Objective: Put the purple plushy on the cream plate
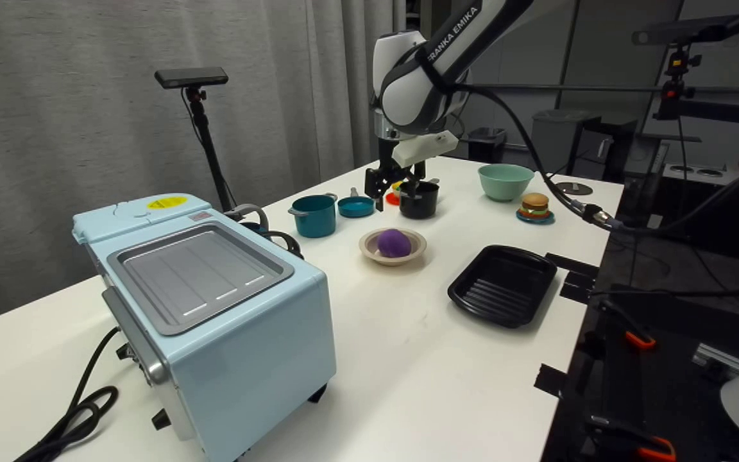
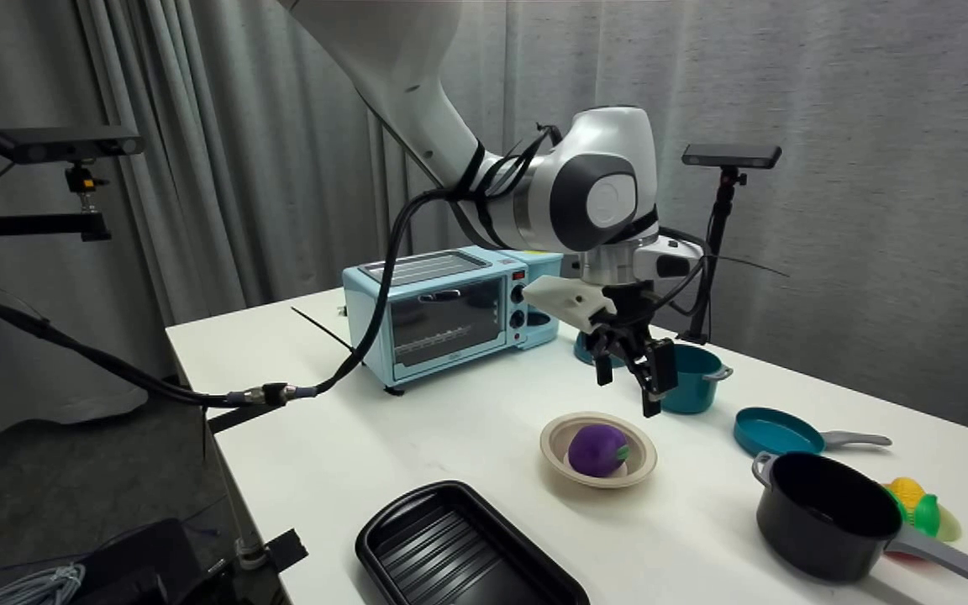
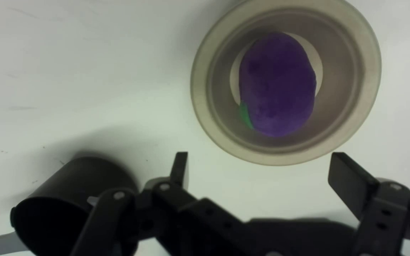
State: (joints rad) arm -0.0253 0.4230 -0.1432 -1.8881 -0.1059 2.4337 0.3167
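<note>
The purple plushy, a rounded purple toy with a green patch, lies inside the cream plate in all views. The plushy shows in both exterior views (image 1: 394, 243) (image 2: 597, 450) and in the wrist view (image 3: 278, 83). The cream plate, a shallow beige dish with a raised rim, stands on the white table (image 1: 392, 260) (image 2: 555, 446) (image 3: 279, 159). My gripper (image 2: 628, 391) is open and empty, above the table and apart from the plate and plushy. In the wrist view the two fingers (image 3: 257, 167) are wide apart, just below the plate's near rim.
A black ridged tray (image 1: 504, 285) lies near the table edge. A black pot (image 2: 824, 517), a teal pan (image 2: 778, 432) and a teal pot (image 1: 315, 216) stand around the plate. A light blue toaster oven (image 1: 254, 359), a mint bowl (image 1: 505, 182) and a toy burger (image 1: 534, 205) are farther off.
</note>
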